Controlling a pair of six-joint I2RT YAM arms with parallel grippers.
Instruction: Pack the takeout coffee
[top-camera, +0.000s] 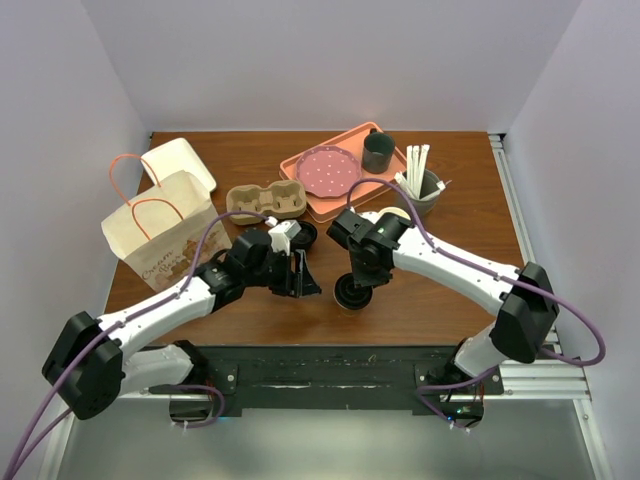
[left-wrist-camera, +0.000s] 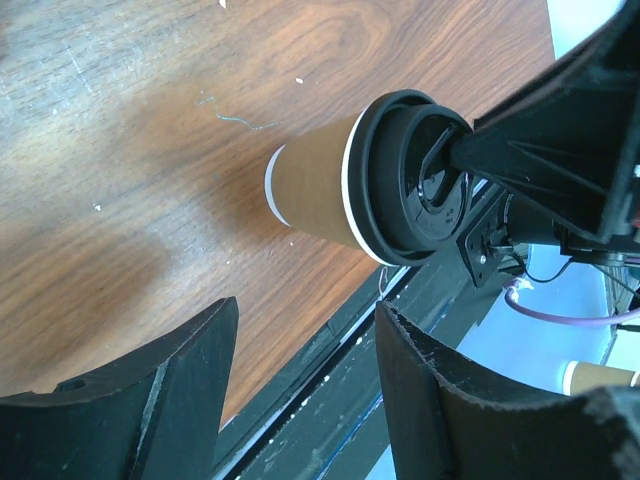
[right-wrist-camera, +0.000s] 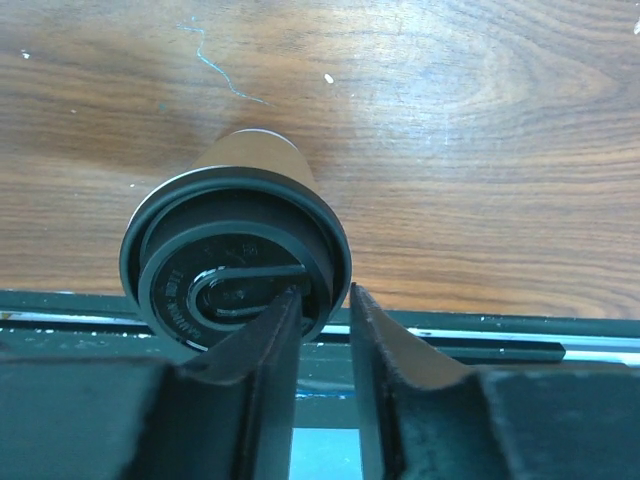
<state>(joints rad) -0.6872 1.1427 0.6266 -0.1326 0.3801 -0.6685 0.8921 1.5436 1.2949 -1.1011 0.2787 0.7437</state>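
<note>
Takeout coffee, a brown kraft cup under a black sip lid, is seen directly below the right gripper, standing on the wooden table close to its near edge. The lid's raised rim is between the two slightly open fingers, one set inside the recessed top and the other outside the rim. Just to that gripper's left, the left gripper is held low with its fingers spread wide and nothing between them; the cup's side is faced from a short way off and is not touched. Farther ahead of both grippers, a pulp cup carrier is laid on the table, and beyond it a salmon tray bearing a pink dotted plate and a dark mug. Well off to the left gripper's left, a kraft paper bag with orange handles is stood.
</note>
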